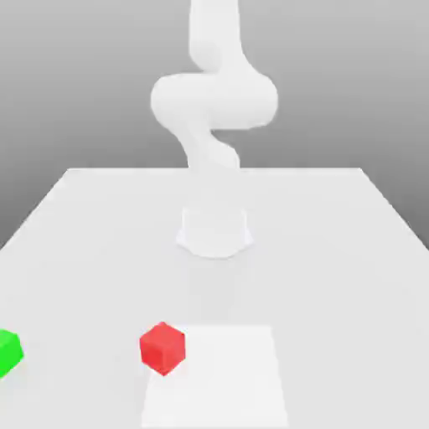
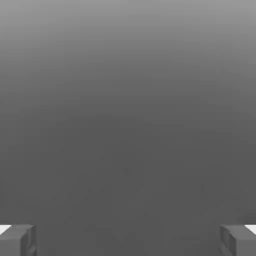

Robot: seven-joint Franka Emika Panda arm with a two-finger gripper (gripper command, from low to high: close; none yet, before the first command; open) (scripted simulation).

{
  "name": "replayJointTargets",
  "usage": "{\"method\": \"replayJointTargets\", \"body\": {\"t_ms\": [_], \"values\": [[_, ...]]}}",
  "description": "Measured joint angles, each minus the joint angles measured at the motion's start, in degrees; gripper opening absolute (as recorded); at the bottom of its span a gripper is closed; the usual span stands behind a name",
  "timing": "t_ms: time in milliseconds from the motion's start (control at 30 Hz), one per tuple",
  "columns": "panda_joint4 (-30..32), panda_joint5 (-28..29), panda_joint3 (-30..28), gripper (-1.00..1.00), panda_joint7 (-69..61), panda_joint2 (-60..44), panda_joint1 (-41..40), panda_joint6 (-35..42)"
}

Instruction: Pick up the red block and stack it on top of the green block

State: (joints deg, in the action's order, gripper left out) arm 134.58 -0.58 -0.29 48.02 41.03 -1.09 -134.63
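The red block rests on the white table, near the front and a little toward the exterior view's left. The green block lies on the same surface at the exterior view's far left edge, partly cut off, well apart from the red one. In the hand view my gripper is open: its two grey fingertips stand far apart with nothing between them, and plain grey background lies beyond them. Neither block is near the fingers in that view.
The white arm rises from its round base at the middle of the table and bends overhead. A brighter white rectangular patch lies at the table's front, just beside the red block.
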Motion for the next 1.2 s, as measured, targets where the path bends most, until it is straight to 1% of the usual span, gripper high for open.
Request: {"method": "replayJointTargets", "body": {"t_ms": [367, 633, 833, 867, 1067, 1200], "values": [[13.3, -1.7, -0.5, 0.00, 11.5, -23.7, -5.3, -13.8], [22.6, 0.1, -1.6, 0.00, 21.6, -40.3, -8.7, -23.6], [22.1, -1.1, -0.7, 0.00, 21.8, -52.6, -9.5, -33.7], [21.9, -1.1, -0.7, -1.00, 21.7, -54.6, -9.5, -35.4], [21.7, -1.0, -0.6, -1.00, 21.9, -55.6, -9.6, -36.3], [22.5, -0.8, -0.6, -1.00, 22.0, -50.2, -9.7, -31.7]]}}
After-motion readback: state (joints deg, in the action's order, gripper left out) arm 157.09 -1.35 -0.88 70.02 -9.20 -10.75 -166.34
